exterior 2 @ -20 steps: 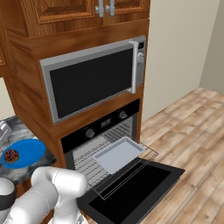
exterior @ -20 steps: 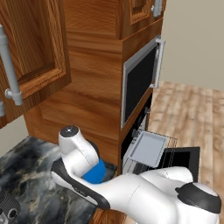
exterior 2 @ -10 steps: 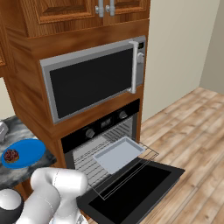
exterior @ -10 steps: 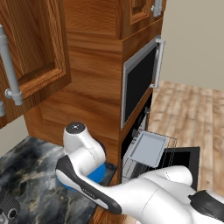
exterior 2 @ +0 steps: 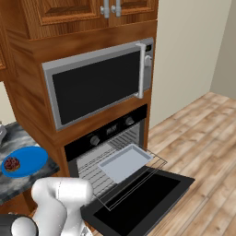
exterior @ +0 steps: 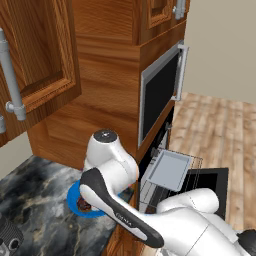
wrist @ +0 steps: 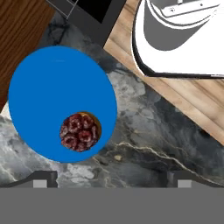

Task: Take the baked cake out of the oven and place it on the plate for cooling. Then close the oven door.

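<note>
Cake point(wrist: 80, 132) sits off-centre on the blue plate point(wrist: 52, 87) to cool — our gripper point(wrist: 109, 178) hangs spread above, holding nothing — oven door point(exterior 2: 138, 203) down.

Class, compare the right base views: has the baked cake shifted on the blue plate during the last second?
No. The baked cake sits near the left edge of the plate, as before, and the plate keeps its place beside the oven.

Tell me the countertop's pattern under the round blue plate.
Dark grey marble countertop with pale and tan veins, clearest in the hand view.
</note>
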